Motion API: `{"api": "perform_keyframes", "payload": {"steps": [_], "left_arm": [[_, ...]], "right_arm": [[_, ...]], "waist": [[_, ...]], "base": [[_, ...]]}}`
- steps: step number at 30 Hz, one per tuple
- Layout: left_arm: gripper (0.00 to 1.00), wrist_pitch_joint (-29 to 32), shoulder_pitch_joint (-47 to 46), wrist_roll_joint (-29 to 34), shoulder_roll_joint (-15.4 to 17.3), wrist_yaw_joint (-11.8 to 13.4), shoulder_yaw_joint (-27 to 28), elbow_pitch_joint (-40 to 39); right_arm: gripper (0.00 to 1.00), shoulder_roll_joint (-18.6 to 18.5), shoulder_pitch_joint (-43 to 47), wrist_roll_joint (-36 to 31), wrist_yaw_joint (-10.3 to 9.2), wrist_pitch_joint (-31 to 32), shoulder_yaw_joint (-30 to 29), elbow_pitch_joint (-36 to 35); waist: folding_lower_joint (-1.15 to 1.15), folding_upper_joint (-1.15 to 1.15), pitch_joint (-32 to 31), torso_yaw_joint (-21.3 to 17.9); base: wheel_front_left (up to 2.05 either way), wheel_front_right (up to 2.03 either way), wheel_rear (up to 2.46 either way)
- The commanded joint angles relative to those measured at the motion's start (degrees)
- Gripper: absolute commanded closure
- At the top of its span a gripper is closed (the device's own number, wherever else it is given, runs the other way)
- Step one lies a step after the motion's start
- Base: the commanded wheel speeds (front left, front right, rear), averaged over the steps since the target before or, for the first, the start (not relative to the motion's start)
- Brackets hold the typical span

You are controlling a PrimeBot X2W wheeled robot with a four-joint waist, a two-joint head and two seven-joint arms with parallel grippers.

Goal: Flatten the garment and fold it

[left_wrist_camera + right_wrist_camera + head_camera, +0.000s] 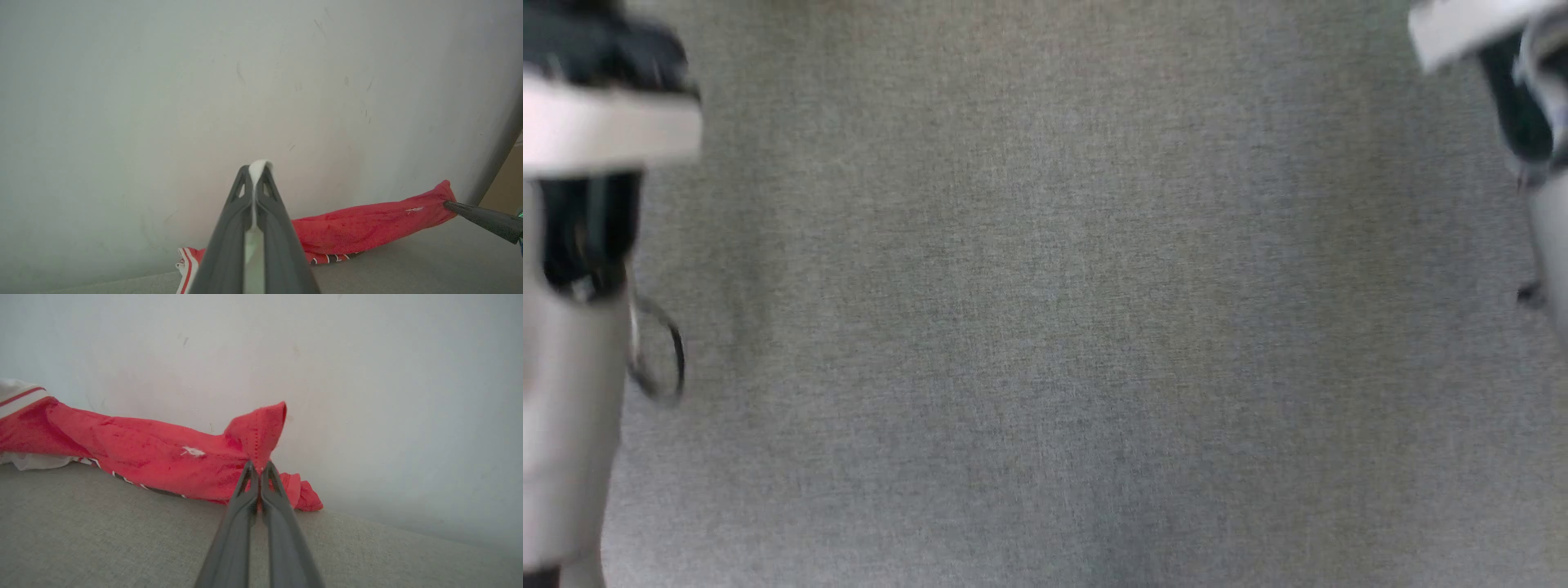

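Observation:
The garment [367, 224], red cloth with a striped trim, hangs bunched in a long strip between my grippers, above the grey surface by the wall. My left gripper [255, 169] is shut on a white edge of it, which pokes out past the fingertips. My right gripper [260, 467] is shut on a red hemmed corner of the garment [143, 453], lifted off the surface. The left wrist view shows the right gripper's dark fingers [482, 218] pinching the strip's far right end. Black print peeks out under the strip.
A pale wall [204, 81] rises directly behind the garment. The grey woven surface [1045, 327] spreads out in the head view, with my left forearm [564, 392] at its left edge and my right forearm [1552, 229] at the upper right.

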Motion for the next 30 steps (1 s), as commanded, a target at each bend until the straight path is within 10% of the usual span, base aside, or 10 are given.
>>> {"api": "perform_keyframes", "payload": {"steps": [1, 20, 30], "left_arm": [[1.0, -0.27, 3.18, -0.84, 0.55, -0.38, 0.26, -0.79], [1.0, 5.04, 36.17, -8.33, 3.21, 0.1, -2.74, -7.1], [1.0, 14.29, 49.67, -13.99, 5.5, 1.25, -6.46, -7.73]], "right_arm": [[1.0, -0.21, 3.22, 1.11, -0.05, 0.49, -0.89, -2.28], [1.0, 0.91, 39.49, 6.37, -0.05, 9.82, -10.11, -21.46], [1.0, -4.71, 52.82, 15.69, -0.05, 18.99, -7.34, -24.57]], "waist": [[0.01, -0.01, -2.54, -0.31], [0.01, -0.01, -13.72, 1.4], [0.01, -0.01, -21.82, 2.28]], "base": [[0.0, 0.0, 0.0], [0.0, 0.0, 0.0], [0.0, 0.0, 0.0]]}}
